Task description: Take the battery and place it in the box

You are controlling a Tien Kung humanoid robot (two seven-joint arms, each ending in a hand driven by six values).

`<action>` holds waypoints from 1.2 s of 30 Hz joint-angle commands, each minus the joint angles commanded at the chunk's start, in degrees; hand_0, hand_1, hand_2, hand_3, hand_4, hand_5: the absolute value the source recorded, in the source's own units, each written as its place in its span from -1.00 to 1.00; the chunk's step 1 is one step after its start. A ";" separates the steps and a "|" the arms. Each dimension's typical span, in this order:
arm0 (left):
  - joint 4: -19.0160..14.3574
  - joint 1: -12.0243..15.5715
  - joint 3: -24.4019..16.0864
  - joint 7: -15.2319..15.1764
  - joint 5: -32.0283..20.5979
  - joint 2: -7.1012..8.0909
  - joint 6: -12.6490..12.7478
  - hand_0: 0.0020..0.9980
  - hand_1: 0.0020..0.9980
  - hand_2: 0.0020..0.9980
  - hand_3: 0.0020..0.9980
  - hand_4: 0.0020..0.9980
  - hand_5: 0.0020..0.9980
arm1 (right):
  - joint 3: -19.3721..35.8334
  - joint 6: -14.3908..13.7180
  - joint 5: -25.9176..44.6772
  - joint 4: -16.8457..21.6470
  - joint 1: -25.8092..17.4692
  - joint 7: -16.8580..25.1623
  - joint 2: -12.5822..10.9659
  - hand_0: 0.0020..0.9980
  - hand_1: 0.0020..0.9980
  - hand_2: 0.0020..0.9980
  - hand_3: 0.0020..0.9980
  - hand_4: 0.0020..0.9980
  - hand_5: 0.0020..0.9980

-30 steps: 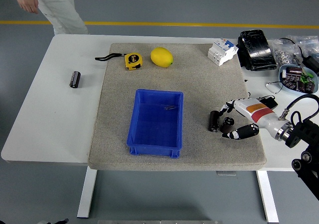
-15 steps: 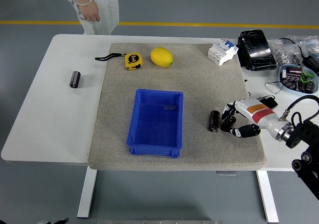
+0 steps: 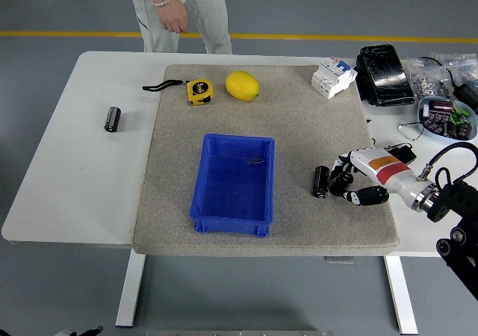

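A grey felt mat (image 3: 299,127) is laid across the white table (image 3: 75,179). Toward eleven o'clock on the mat, a yellow tape measure (image 3: 199,90) with a black strap is seen, and a lemon (image 3: 242,85) is placed just beside it at twelve. A white circuit breaker (image 3: 332,77) is set at one o'clock, with a black wrapped block (image 3: 384,74) near it. At three o'clock a blue bowl of small parts (image 3: 445,118) is found. A person (image 3: 179,11) is seen standing at the far side.

White table (image 3: 75,164) on grey floor (image 3: 45,291), yellow floor line (image 3: 67,33) far side, grey mat (image 3: 299,127) on top
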 joint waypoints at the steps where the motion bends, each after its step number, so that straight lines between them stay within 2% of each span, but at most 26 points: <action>1: 0.00 0.00 0.00 0.00 0.01 0.00 -0.01 0.30 0.18 0.43 0.41 0.44 0.42 | 0.01 0.00 0.06 0.01 0.00 0.01 0.00 -0.20 -0.12 -0.06 -0.04 0.49 -0.95; 3: 0.00 -0.01 -0.02 0.02 0.13 0.02 -0.06 0.30 0.18 0.43 0.41 0.44 0.42 | 0.10 0.01 0.10 0.10 -0.01 0.05 -0.01 -0.27 -0.15 -0.09 -0.06 0.48 -0.95; 9: 0.00 -0.03 -0.15 0.04 0.33 0.03 -0.11 0.30 0.18 0.42 0.41 0.44 0.42 | 0.32 0.07 0.17 0.39 -0.03 0.08 -0.03 -0.28 -0.17 -0.11 -0.07 0.46 -0.96; 24: 0.00 0.13 -1.02 0.20 1.74 0.18 -0.24 0.30 0.18 0.42 0.41 0.44 0.42 | 0.30 0.35 0.02 1.18 -0.14 0.05 -0.01 -0.27 -0.18 -0.11 -0.07 0.45 -0.98; 36: 0.00 0.45 -2.14 0.36 3.48 0.23 -0.42 0.30 0.18 0.42 0.41 0.44 0.42 | 0.34 0.58 -0.22 3.73 0.14 -0.01 -0.32 -0.26 -0.18 -0.11 -0.07 0.44 -0.98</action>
